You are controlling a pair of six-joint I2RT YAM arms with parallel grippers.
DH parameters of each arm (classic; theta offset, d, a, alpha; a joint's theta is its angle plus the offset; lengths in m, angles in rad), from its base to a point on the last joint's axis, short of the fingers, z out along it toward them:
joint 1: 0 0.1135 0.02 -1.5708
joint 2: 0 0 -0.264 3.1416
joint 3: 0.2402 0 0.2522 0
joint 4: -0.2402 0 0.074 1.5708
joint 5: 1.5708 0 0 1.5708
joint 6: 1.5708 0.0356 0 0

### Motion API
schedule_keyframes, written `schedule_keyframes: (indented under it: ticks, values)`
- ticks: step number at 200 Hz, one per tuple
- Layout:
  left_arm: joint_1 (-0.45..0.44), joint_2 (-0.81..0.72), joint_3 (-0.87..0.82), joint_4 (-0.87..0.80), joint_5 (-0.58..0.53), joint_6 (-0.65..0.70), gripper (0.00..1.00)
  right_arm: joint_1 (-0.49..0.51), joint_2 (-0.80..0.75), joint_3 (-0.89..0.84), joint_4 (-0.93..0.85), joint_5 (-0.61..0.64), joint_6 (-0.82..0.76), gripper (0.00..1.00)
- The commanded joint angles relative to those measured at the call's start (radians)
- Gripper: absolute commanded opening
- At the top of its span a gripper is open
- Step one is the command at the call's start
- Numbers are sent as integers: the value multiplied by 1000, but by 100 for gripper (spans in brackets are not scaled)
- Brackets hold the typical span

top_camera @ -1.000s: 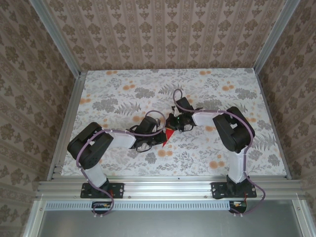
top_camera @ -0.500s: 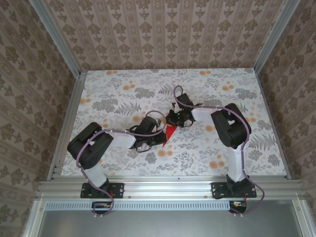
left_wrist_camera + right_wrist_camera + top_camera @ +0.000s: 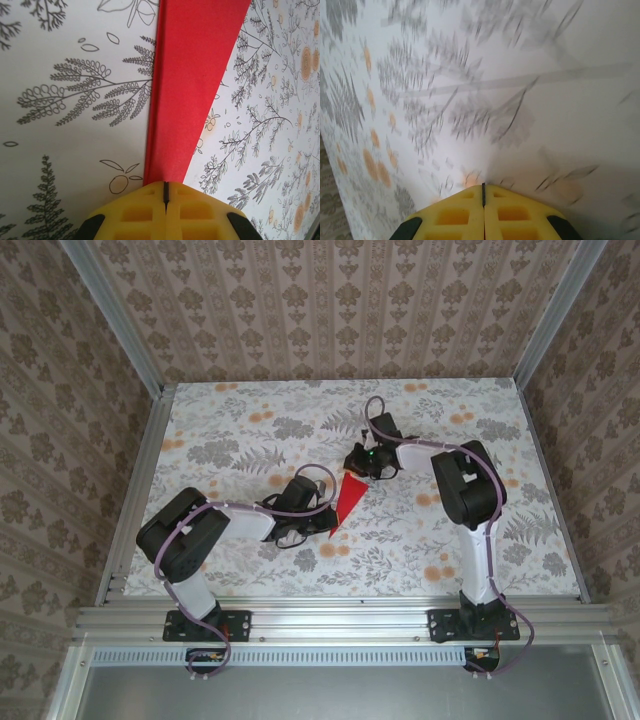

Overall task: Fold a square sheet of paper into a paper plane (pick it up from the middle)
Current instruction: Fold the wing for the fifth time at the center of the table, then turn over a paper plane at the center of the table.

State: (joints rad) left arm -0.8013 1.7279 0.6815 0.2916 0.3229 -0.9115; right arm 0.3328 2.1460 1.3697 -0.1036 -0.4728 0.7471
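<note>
**Right claw (image 3: 358, 462) backs off the plane (image 3: 345, 502)**

The right claw has drawn toward the far side, uncovering more of the red plane lying on the surface (image 3: 230, 430). Its pads are pressed together, empty. The left claw (image 3: 165, 192) pinches the plane's narrow tip.

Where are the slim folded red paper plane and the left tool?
slim folded red paper plane (image 3: 195, 75): left wrist view, middle of its face.
left tool (image 3: 165, 185): left wrist view, seam between shut fingertips.
</note>
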Motion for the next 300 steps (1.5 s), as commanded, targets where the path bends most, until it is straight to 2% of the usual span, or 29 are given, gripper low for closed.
schedule_keyframes:
  ticks: [1,23,50,63,85,111,132,148,188,207,231,264,300]
  values:
    - [-26,69,-57,-308,16,35,0,-41,-9,60,-62,54,-50,8]
    - [-25,30,-8,-348,7,61,3,-49,-111,61,-108,53,-93,15]
    - [-31,-58,97,-441,-40,111,12,-49,-279,-37,-166,112,-136,32]
    - [-45,-96,160,-512,-95,152,19,-49,-373,-122,-166,156,-145,42]
    - [-86,-127,273,-643,-226,227,37,-57,-510,-260,-166,211,-148,53]
    - [-134,-85,410,-787,-386,287,54,-77,-651,-410,-169,287,-130,67]
    - [-169,-8,522,-884,-483,311,58,-99,-747,-513,-176,351,-112,79]
    - [-181,58,600,-934,-521,321,59,-121,-826,-580,-171,364,-96,84]
    - [-185,176,712,-981,-544,325,54,-137,-917,-656,-180,354,-83,87]
    - [-182,201,742,-988,-547,321,46,-137,-932,-671,-179,339,-82,87]
    - [-173,222,761,-989,-539,311,30,-137,-934,-682,-169,309,-81,87]
    - [-146,186,723,-931,-478,280,9,-130,-934,-688,-165,280,-87,84]
    - [-95,66,584,-753,-355,212,2,-73,-930,-692,-166,281,-72,81]
